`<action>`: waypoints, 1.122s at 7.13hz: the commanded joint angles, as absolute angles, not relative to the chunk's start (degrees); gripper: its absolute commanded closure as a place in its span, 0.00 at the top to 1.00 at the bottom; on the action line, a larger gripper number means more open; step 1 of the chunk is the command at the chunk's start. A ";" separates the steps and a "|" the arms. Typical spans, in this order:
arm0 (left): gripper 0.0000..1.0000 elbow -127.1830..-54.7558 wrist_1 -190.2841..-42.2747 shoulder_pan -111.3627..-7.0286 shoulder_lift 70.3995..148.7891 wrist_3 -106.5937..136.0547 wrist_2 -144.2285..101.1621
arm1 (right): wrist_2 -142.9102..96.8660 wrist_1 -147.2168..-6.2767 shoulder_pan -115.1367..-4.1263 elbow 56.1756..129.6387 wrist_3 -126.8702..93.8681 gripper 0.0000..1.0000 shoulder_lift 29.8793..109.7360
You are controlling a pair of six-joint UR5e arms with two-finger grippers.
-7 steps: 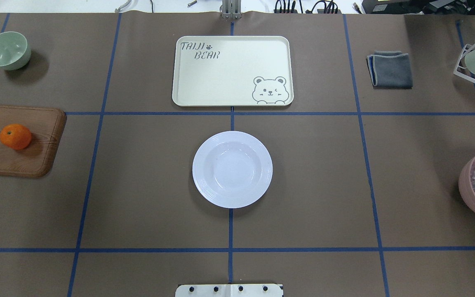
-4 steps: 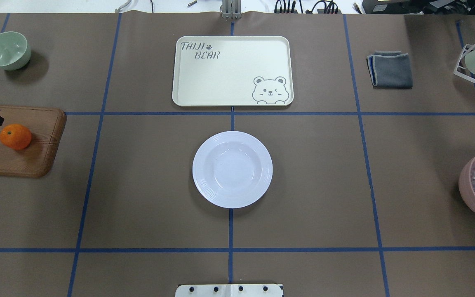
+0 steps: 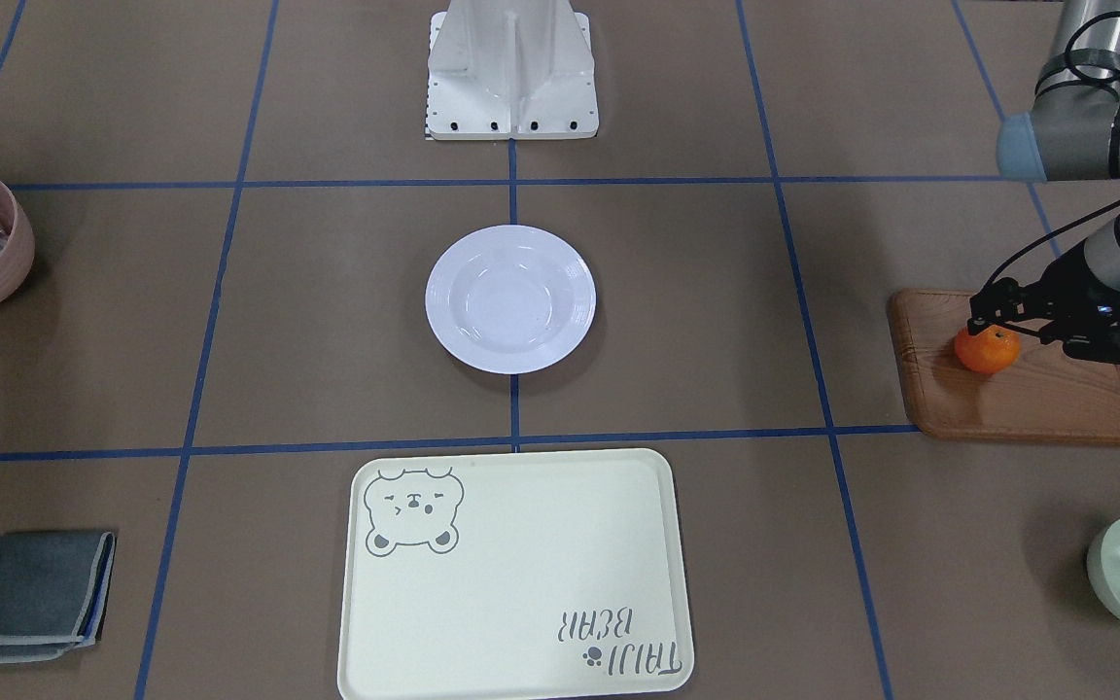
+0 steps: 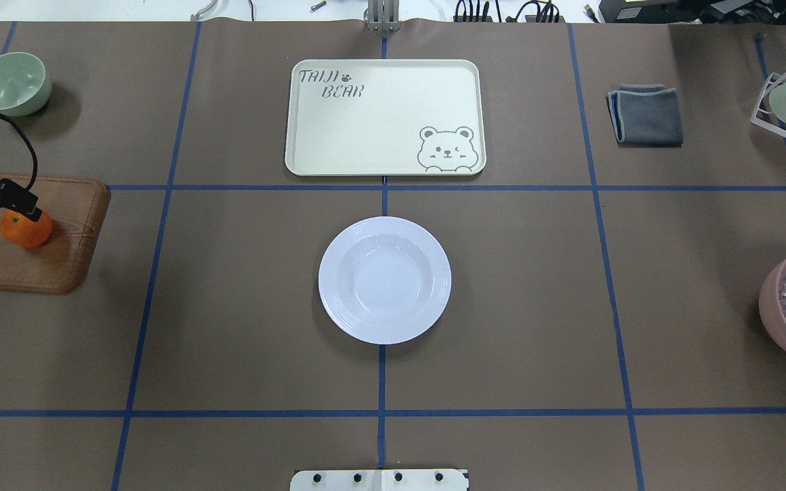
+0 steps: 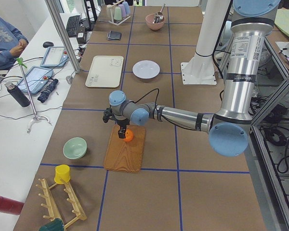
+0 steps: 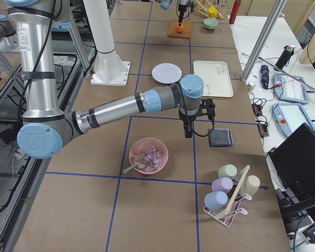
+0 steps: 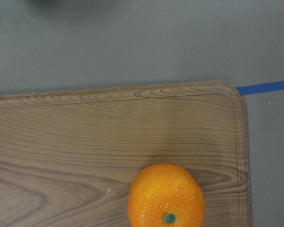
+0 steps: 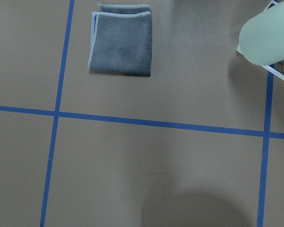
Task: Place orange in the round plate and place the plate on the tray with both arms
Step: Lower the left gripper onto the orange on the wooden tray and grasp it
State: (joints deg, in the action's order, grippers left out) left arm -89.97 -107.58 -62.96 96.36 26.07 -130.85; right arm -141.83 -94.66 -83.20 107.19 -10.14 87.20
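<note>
While the orange (image 3: 987, 354) rests on the wooden board (image 3: 1036, 408) at the counter's (image 4: 229, 307) left end, the left hand (image 3: 996, 329) hangs directly over it, fingers parted and close to the top of the fruit; whether they touch the peel cannot be told. The left wrist view shows the orange near a rounded corner of the board, green stem dot upward. The round plate (image 4: 384, 279) lies at the counter's centre, well apart from the orange. The tray (image 4: 379, 129) lies beyond the plate from the robot's base, a blue tape line between them. The right hand (image 6: 188, 131) hangs above the counter near a folded grey cloth (image 6: 221, 138); whether its fingers are apart or together cannot be told.
</note>
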 commanded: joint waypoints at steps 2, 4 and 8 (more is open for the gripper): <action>0.98 -87.19 -107.67 -61.97 97.73 26.10 -130.78 | -141.77 -94.66 -82.27 106.96 -10.28 1.00 87.01; 0.98 -86.48 -107.67 -61.18 97.73 26.19 -130.87 | -141.77 -94.75 -81.91 106.88 -10.46 1.00 86.84; 0.96 -84.82 -107.67 -60.47 98.52 26.10 -130.87 | -141.77 -94.75 -81.65 106.79 -10.46 1.00 86.75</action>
